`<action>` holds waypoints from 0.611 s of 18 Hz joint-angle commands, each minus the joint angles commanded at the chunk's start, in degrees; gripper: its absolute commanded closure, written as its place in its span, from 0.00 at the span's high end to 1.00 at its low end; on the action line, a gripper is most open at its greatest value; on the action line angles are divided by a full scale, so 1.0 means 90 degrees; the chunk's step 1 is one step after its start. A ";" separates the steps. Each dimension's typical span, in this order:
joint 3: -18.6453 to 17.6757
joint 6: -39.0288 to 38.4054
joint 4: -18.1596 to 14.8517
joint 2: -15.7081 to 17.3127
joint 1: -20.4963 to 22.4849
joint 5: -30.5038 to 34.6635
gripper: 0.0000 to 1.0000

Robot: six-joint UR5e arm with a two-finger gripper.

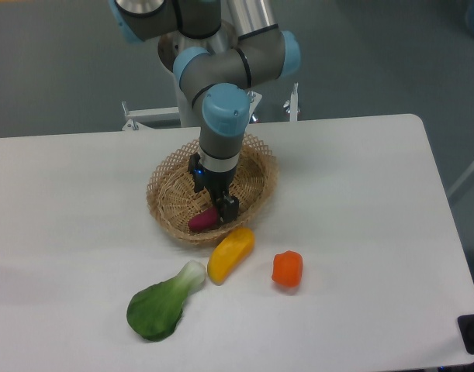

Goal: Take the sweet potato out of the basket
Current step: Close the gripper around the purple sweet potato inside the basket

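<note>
Leafy green vegetable (160, 304) nearest; sweet potato (202, 220) slanting up-right in basket (165, 203), jaws (223, 207) astride, open.

Arm bent down from the far side, gripper (221, 208) low

The grey-and-blue arm (221, 70) folds at its joints, wrist pointing straight down; the dark jaws stand wide apart, open.

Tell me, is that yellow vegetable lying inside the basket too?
No. The yellow vegetable lies on the white table just outside the basket; only the purple sweet potato is inside.
</note>
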 joint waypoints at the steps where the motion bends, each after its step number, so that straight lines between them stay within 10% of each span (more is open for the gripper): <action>1: 0.0010 0.0000 0.0000 -0.0029 -0.0029 0.0000 0.92; 11: 0.0000 0.0000 0.0010 -0.0098 -0.0088 0.0205 0.58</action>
